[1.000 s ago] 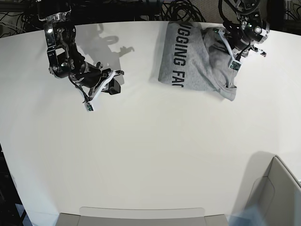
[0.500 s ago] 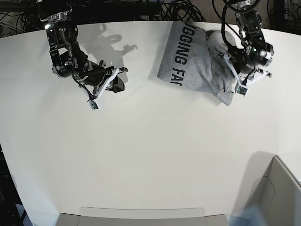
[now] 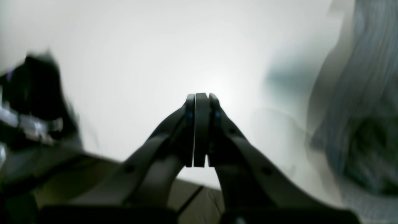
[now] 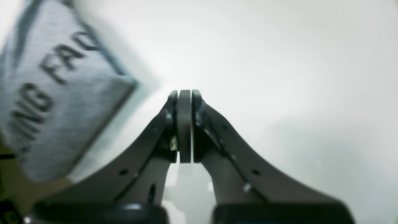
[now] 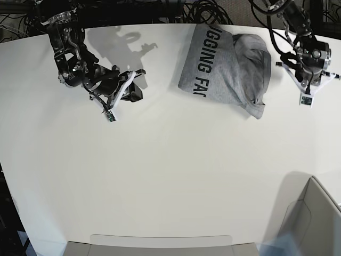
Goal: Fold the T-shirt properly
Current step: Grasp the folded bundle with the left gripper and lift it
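The heather-grey T-shirt lies folded at the back of the white table, black lettering facing up along its left side. My left gripper is to the right of it, apart from the cloth, shut and holding nothing. In the left wrist view the shut left gripper hangs over bare table, with the T-shirt blurred at the right. My right gripper sits far left of the shirt, shut and empty. The right wrist view has the right gripper shut and the lettered T-shirt at upper left.
A grey open box stands at the front right corner. A flat grey tray edge lies along the front. Black cables run behind the table's back edge.
My left gripper moved right, off the shirt's right side and clear of it; the shirt's right edge has settled flat. My right arm drifted slightly up and right.
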Motion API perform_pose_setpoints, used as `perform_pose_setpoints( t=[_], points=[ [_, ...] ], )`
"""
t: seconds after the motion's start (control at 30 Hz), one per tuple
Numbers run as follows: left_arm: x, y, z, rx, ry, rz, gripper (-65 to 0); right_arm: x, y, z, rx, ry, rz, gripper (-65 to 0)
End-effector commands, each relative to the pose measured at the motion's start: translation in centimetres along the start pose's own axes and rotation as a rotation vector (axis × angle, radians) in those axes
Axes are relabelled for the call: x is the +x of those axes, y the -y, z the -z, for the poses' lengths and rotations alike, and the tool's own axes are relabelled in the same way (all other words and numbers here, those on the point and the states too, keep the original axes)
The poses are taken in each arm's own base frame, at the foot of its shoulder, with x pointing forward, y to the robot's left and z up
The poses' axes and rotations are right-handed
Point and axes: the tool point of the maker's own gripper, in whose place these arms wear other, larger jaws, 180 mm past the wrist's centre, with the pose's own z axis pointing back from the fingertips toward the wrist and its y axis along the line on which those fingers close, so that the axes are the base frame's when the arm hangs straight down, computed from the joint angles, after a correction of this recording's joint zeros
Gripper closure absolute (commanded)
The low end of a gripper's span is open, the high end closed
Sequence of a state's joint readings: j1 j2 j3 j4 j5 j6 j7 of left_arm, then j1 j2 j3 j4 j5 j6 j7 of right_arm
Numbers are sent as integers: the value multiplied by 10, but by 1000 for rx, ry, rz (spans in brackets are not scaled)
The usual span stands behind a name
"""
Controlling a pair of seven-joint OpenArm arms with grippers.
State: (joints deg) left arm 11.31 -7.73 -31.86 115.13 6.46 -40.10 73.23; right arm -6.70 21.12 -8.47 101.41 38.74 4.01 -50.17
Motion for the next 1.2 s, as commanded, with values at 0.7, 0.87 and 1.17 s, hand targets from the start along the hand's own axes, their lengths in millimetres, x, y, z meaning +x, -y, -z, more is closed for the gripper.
perform_pose_setpoints(
  t=[0.7,0.87,1.17],
  points=[
    [-11,120,4,-388,67,-20,0,-48,-110,61,358,-218,-522,0],
    [-20,114,41,-388,-28,-8,0,-63,-128,78,361,-258,-571,0],
    [19,66,88,-284,-37,-32,0,-83,-164,102,401,-313,-609,0]
  ],
)
